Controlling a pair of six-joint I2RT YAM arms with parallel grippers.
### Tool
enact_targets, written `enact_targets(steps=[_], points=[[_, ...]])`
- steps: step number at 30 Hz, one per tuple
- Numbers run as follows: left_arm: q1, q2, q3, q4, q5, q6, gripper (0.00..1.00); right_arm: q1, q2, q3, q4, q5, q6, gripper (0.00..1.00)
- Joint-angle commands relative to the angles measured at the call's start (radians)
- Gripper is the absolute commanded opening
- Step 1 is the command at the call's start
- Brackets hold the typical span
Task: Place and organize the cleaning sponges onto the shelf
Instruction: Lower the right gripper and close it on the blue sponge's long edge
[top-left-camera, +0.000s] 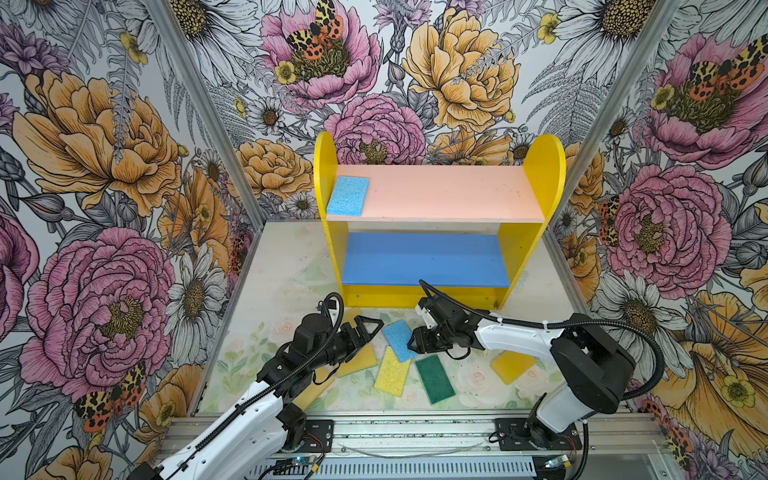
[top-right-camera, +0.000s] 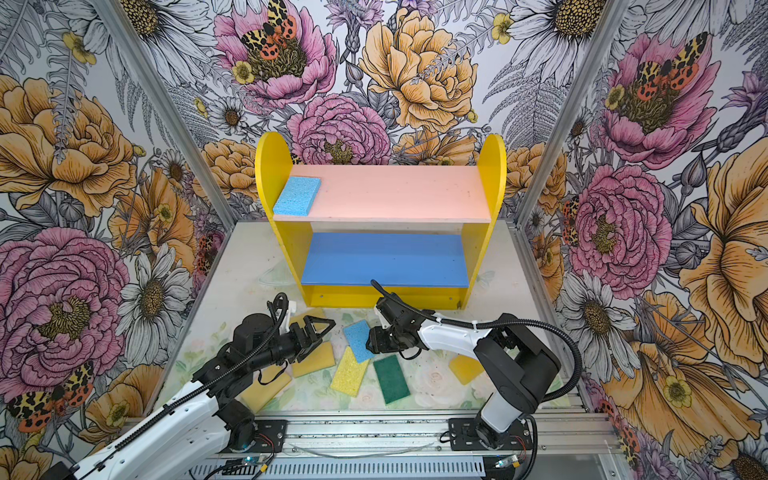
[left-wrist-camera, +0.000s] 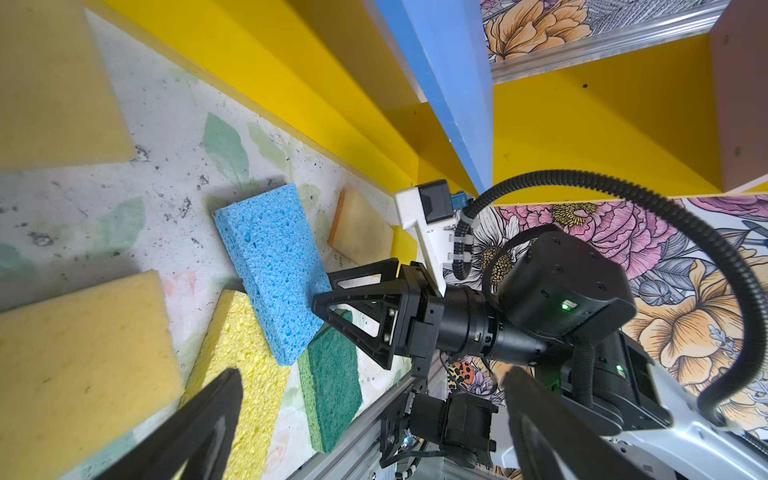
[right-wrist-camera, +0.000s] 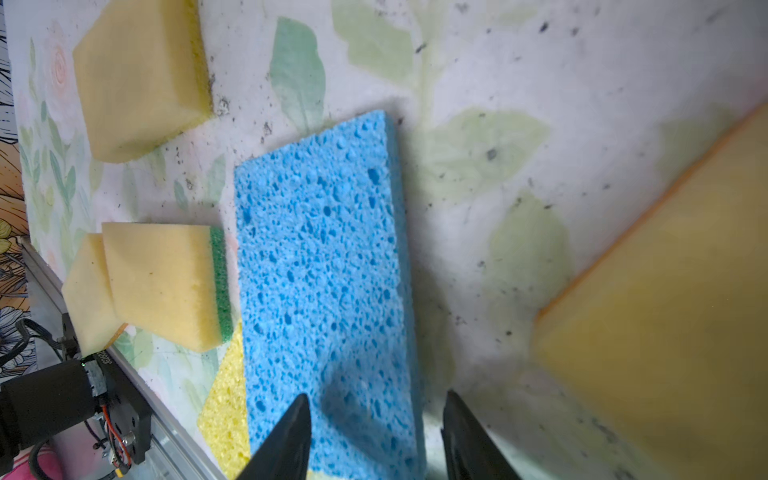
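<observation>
Closest thing in both top views is the aluminium rail (top-left-camera: 415, 432) that both arms are bolted to. Just past it, most of the sponges lie scattered on the desk (top-left-camera: 278, 257), in front of the shelf (top-left-camera: 544, 166).

The right gripper (right-wrist-camera: 376, 403) reaches across the middle and sits low at one short end of a light blue sponge (top-left-camera: 398, 338). Its jaws are apart, not clamped. In the right wrist view one finger hangs over the sponge's top face and the other sits out past its long edge, with a visible gap. That sponge lies a bit tilted, its end propped on the porous yellow sponge (top-left-camera: 392, 377). The dark green sponge (top-left-camera: 435, 379) lies flat just beside the yellow one, to the right in both top views.

The left gripper (top-left-camera: 370, 332) hovers over the desk pointing toward the blue one, jaws spread wide with only air between them. Right under it is a tan sponge (top-left-camera: 358, 360). Another tan sponge (top-left-camera: 309, 392) pokes out from under the left arm, a third tan one (top-left-camera: 351, 312) lies near the shelf's foot, and a fourth tan one (top-left-camera: 512, 365) is well off to the right, by the right arm.

So far the shelf has the other light blue sponge (top-left-camera: 348, 196) lying flat at the left end of the pink upper board (top-left-camera: 449, 193), right by the yellow side panel.
</observation>
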Motion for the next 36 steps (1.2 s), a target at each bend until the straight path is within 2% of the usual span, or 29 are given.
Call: enact_targets(steps=[1, 8, 16, 26, 33, 36], points=[[0.01, 0.003, -0.014, 0.026, 0.02, -0.003, 0.99, -0.005, 0.017, -0.016, 0.046, 0.005, 0.01, 0.46], [0.013, 0.013, -0.01, 0.027, 0.026, 0.001, 0.99, -0.006, 0.019, -0.033, 0.079, 0.005, 0.022, 0.31], [0.024, 0.024, -0.01, 0.034, 0.044, 0.014, 0.99, -0.006, -0.065, -0.046, 0.079, 0.02, 0.04, 0.01], [0.024, 0.091, -0.005, 0.096, 0.066, 0.032, 0.99, -0.006, -0.219, -0.073, 0.077, 0.019, 0.089, 0.0], [0.006, 0.133, -0.069, 0.299, 0.068, -0.04, 0.99, -0.004, -0.298, -0.07, 0.078, -0.007, 0.133, 0.0], [-0.003, 0.144, -0.055, 0.316, 0.053, -0.035, 0.98, 0.0, -0.33, -0.054, 0.076, -0.024, 0.152, 0.0]])
